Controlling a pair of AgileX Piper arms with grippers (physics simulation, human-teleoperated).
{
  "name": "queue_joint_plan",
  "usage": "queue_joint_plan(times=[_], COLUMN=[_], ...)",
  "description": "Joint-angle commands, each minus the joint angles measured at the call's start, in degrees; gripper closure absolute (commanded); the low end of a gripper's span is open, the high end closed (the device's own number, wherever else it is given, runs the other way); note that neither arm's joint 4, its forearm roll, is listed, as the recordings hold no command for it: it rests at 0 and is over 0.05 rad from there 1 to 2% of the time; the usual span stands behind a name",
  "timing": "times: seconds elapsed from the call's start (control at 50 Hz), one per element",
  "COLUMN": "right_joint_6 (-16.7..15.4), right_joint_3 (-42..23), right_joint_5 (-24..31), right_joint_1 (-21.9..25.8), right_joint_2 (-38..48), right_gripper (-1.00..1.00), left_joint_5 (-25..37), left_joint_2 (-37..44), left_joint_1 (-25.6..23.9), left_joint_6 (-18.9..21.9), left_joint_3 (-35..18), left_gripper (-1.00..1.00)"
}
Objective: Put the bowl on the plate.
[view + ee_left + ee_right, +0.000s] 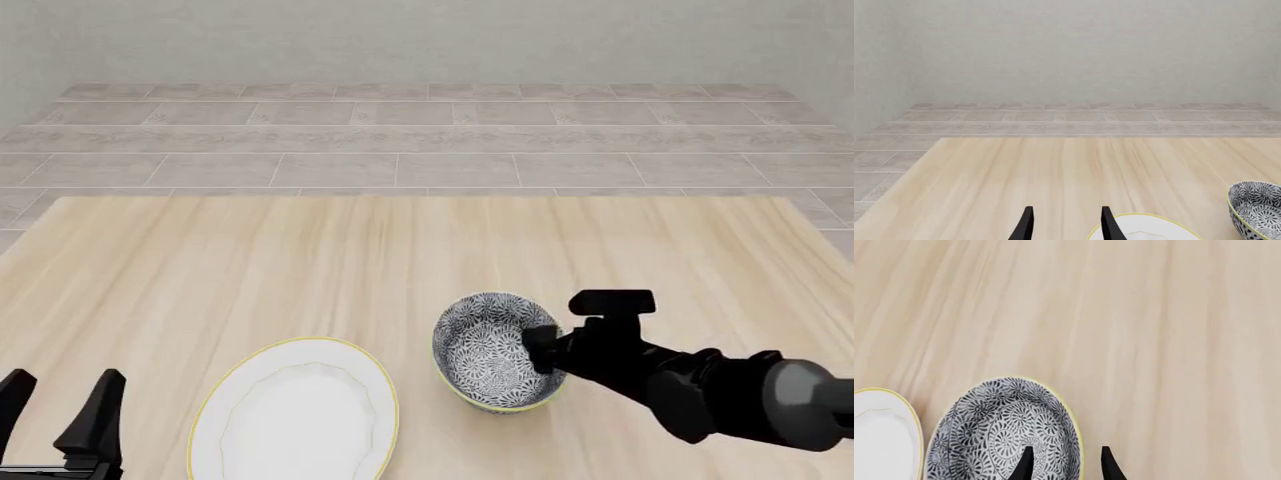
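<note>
Your round deep bowl [491, 350] with the dense grey-and-white floral pattern and thin yellowish rim sits on the pale wooden table [267, 270], toward the near edge and a little right of centre, tipped slightly toward your right arm. Your right gripper [541, 350] is at the bowl's right rim: in the right wrist view one of the black fingers [1025, 465] lies inside the bowl and the other outside, the rim between them, though you cannot tell from these views whether they actually press on it. The plain white oval flat plate [296, 420] with its thin yellow rim lies just beside the bowl on the left, apart from it. Your left gripper [60, 415] stands at the near left corner, its fingers spread and holding nothing.
</note>
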Motion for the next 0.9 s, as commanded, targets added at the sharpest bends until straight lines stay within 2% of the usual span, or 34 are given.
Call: queue_joint_plan(times=[0.02,0.44,0.46,0.52,0.9], right_joint_6=[0.02,-0.01,1.26,0.23,0.26], right_joint_3=[-0.06,0.11,0.22,0.16,0.46], right_joint_5=[-0.45,-0.88,-1.19,-0.58,0.29], right_joint_1=[-0.04,0.65,2.02,0.46,0.05], right_joint_2=[0.75,0.4,0.04,0.12,-1.06], right_gripper=[-1.0,-1.0,1.0,1.0,1.0], left_joint_5=[0.0,0.0,0.0,0.0,0.0], left_joint_2=[0.0,0.0,0.0,0.0,0.0], left_joint_1=[0.0,0.0,0.0,0.0,0.0], left_joint_6=[0.0,0.0,0.0,0.0,0.0], left_joint_3=[0.0,0.0,0.0,0.0,0.0], left_gripper=[-1.0,-1.0,-1.0,-1.0,-1.0])
